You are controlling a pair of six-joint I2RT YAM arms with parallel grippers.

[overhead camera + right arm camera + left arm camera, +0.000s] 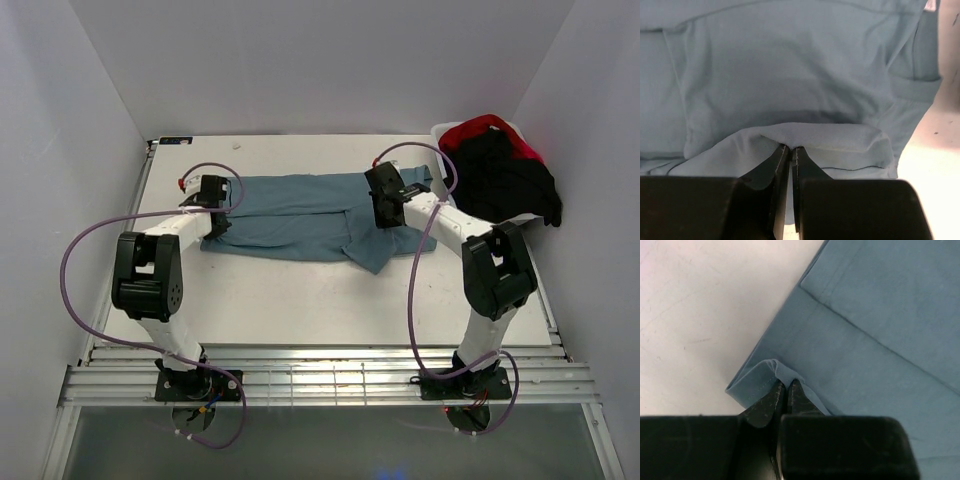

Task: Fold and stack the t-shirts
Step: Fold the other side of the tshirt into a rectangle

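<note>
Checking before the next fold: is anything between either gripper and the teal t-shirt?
Nothing visible does. The left gripper and right gripper each pinch a fold of the teal t-shirt; nothing else lies on it.

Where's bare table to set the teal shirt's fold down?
Widest bare patch: the near table strip between the teal shirt and the front edge. A narrower strip runs behind the shirt toward the back wall. Far right corner is crowded: black shirt and red shirt heaped over a white tub.
</note>
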